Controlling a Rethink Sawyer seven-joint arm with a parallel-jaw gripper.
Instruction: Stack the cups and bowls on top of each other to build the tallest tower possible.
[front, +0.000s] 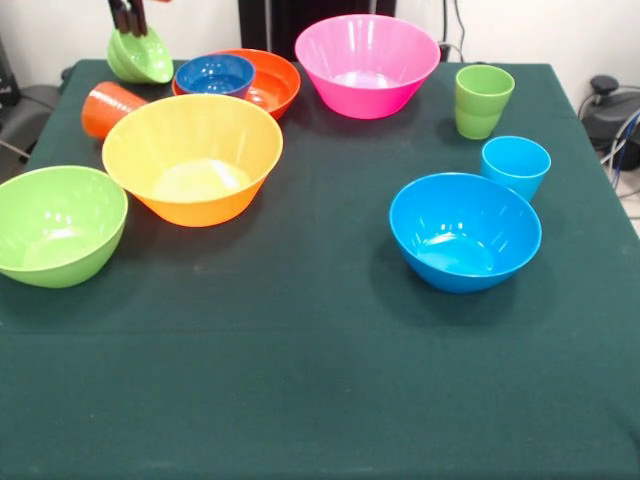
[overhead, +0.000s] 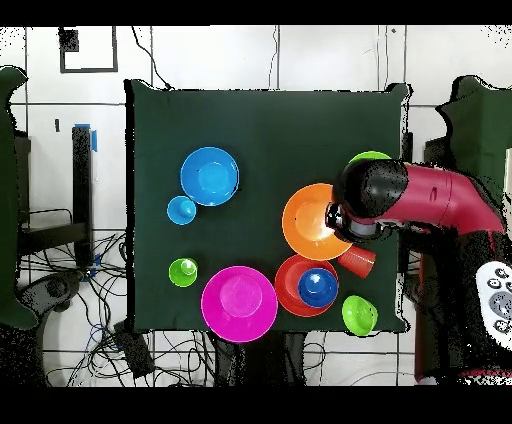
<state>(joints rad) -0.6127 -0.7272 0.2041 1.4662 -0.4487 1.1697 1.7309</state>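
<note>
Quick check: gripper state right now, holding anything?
Gripper: shut, holding nothing, above the large yellow-orange bowl.

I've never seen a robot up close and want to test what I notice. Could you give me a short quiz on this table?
1. How many cups stand upright?
2. True or false: the small dark blue bowl sits inside the red-orange bowl.
3. Which bowl is closest to the robot's hand?
Key:
1. Two: the lime green cup and the light blue cup; the orange cup lies on its side.
2. True.
3. The large yellow-orange bowl.
</note>
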